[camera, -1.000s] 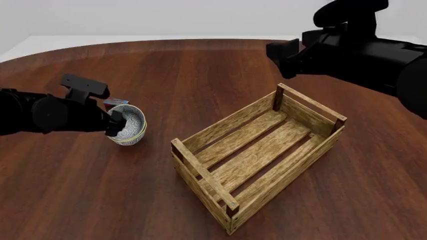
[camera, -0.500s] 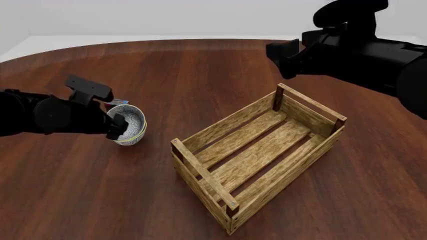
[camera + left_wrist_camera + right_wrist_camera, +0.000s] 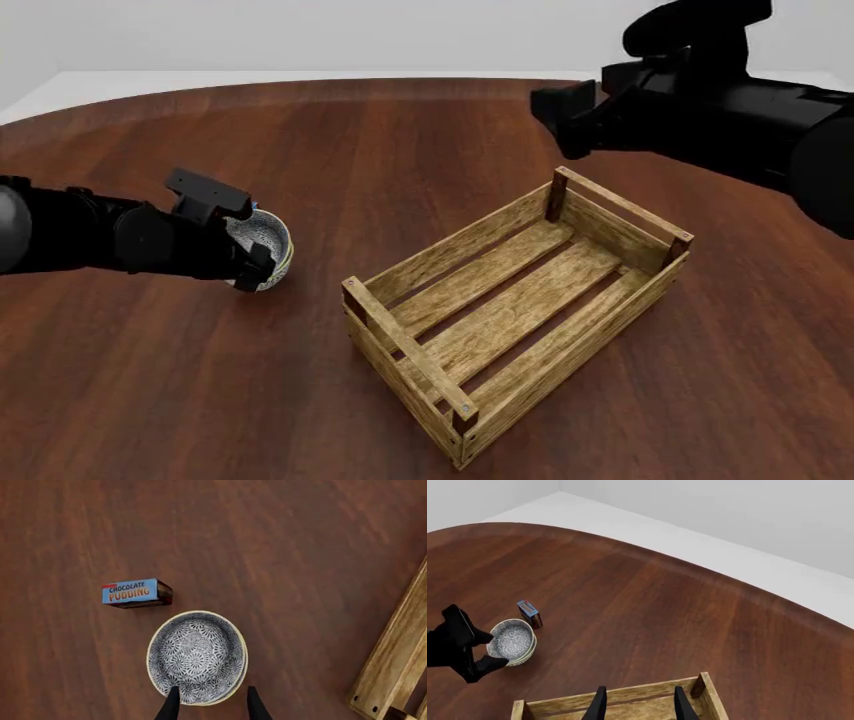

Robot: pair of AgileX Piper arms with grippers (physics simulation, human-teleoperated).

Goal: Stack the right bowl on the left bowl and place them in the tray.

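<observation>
The tray, a slatted light-wood crate, lies nearest on the desk, right of centre and holding nothing; its far end rail shows below the right gripper, whose two fingers stand parted and hold nothing, hanging well above that far end.

To the tray's left the bowls sit as one stack, a patterned bowl nested in a cream-rimmed one, so the stacking looks done and only the carry to the tray remains. Over the last second the left gripper has slid in from the left and dropped lower, from beside the stack to still above its near rim; in the left wrist view its fingers straddle that rim, one tip over the patterned inside, the other outside, spread and not yet pinching. That reads as the approach to a rim grasp; lowering further to the rim comes next, then closing, and a shallow bite could let the nested pair tip.

Just beyond the bowls lies a small chocolate pudding box, apart from them.
</observation>
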